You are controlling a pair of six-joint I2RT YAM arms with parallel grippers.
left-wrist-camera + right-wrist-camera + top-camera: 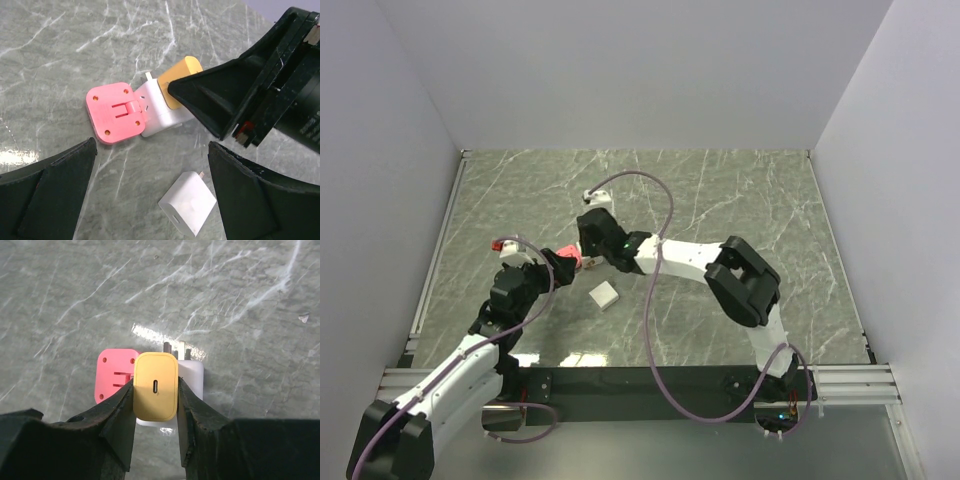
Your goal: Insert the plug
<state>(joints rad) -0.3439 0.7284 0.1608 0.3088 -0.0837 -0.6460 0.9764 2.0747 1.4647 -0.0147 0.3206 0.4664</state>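
Clamps yellow plug (184,71) in right gripper (155,386), directly over white adapter (161,114) abutting pink adapter (116,112). Holds left gripper (151,150) wide open and empty, near loose white charger (189,202).

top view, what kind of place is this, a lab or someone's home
Probably a robot test cell: a marble-look tabletop boxed in by bare white walls, a left arm and a right arm fixed by a metal rail at its near edge, the right gripper pinching a yellow charger.
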